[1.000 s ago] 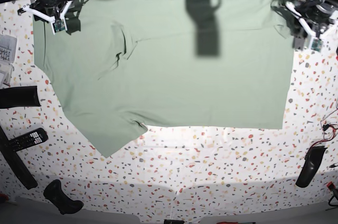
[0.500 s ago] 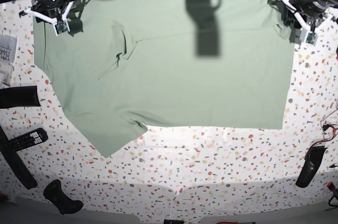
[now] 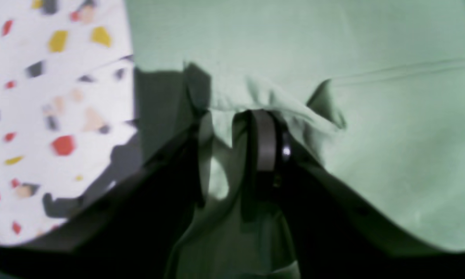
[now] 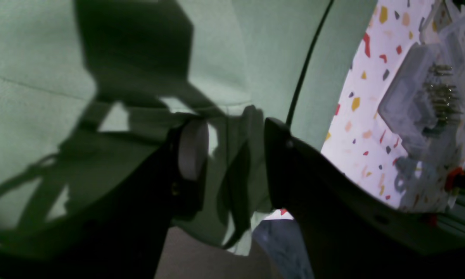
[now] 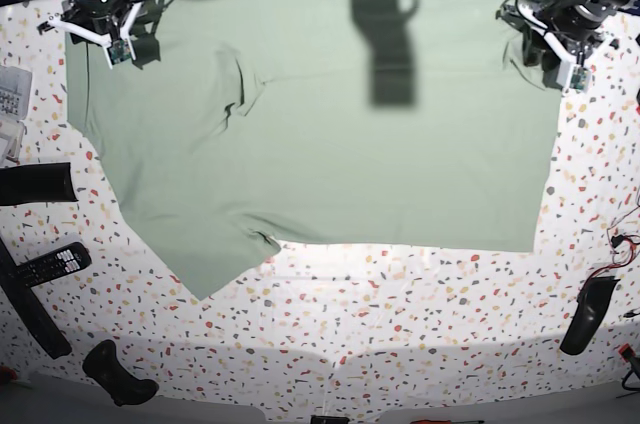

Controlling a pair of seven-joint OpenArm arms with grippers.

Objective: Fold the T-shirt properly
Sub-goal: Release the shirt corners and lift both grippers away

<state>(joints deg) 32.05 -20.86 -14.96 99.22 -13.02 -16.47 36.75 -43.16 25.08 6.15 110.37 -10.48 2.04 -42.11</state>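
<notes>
The pale sage-green T-shirt (image 5: 330, 144) lies spread flat over the speckled table (image 5: 400, 314), with one sleeve pointing to the near left. My left gripper (image 5: 558, 44) is at its far right corner. In the left wrist view the left gripper (image 3: 228, 151) has a bunched fold of the T-shirt (image 3: 391, 135) pinched between its fingers. My right gripper (image 5: 105, 32) is at the far left corner. In the right wrist view the right gripper (image 4: 232, 155) is part open above the T-shirt (image 4: 34, 108), holding nothing.
A remote control (image 5: 50, 266) and black objects (image 5: 35, 184) (image 5: 118, 374) lie at the left. Another black object (image 5: 590, 314) lies at the near right. A clear plastic box (image 4: 426, 100) sits left of the shirt. A black cable (image 4: 306, 73) crosses the cloth.
Both grippers have stayed at the shirt's far corners. The left gripper has shifted left and back, and the cloth at the right edge has shifted slightly.
</notes>
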